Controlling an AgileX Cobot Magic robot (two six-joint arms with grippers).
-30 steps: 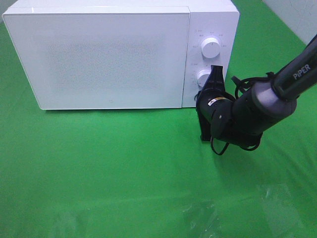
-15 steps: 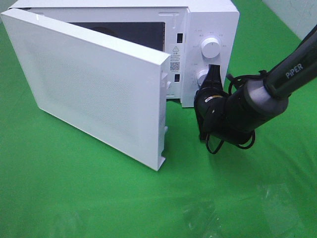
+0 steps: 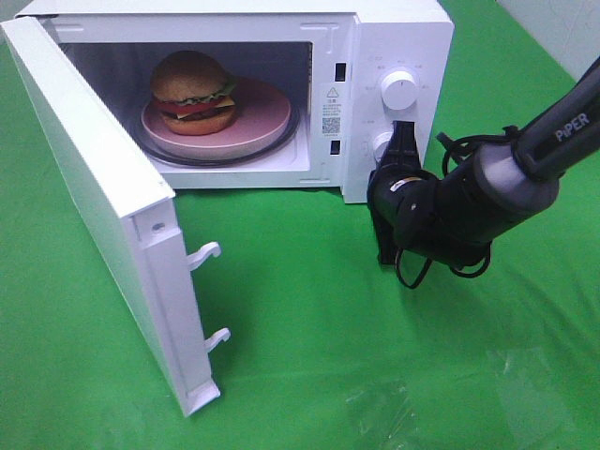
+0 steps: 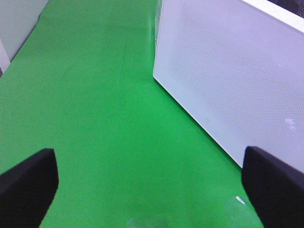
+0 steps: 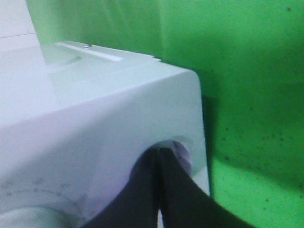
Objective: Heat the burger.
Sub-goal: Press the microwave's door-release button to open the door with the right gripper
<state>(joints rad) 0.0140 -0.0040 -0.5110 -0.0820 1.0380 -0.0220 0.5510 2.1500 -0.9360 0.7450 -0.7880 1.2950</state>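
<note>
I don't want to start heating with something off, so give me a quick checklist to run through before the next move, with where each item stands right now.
1. The burger sits on the pink plate inside the microwave: ok.
2. The door is shut for heating: not ok, it stands wide open.
3. The left gripper is open and empty, facing the door's outer face: ok.
4. The right gripper is shut, tips at the lower knob: ok.
5. The upper knob is set correctly: cannot tell.
</note>
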